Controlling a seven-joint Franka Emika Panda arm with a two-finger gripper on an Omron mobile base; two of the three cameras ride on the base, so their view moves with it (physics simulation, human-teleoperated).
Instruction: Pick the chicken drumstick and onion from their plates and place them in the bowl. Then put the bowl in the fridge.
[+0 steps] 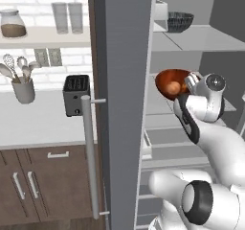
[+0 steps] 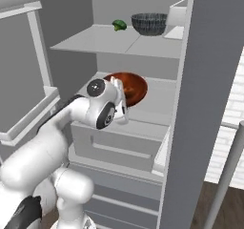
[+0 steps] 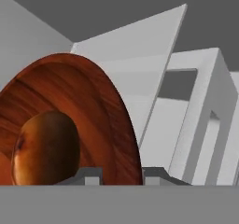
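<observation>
Gripper (image 1: 188,86) is closed on the near rim of the bowl (image 1: 168,80), its two fingertips (image 3: 92,175) pinching the rim edge at the bottom of the hand view, so the bowl hangs tilted with its open side facing back toward the hand. Landmark for everything is the fridge (image 1: 125,104), whose thick door stands open with its silver bar handle (image 1: 90,155) on the near side.

Closest to the gripper, inside the bowl, sits the onion (image 1: 174,87), resting against the lower inner wall. The chicken drumstick cannot be made out for certain; a sliver of orange-brown beside the onion may be it.

Beyond the bowl, just under and past its far rim, lies the fridge's middle shelf (image 2: 155,101), pale and bare. The bowl is already within the fridge opening, above that shelf and below the upper shelf (image 2: 102,38), which carries a dark patterned bowl (image 2: 150,23) and a small green piece (image 2: 119,25).

I judge that the coming move runs forward and down: level the bowl, lower it onto the middle shelf, then let go.
</observation>
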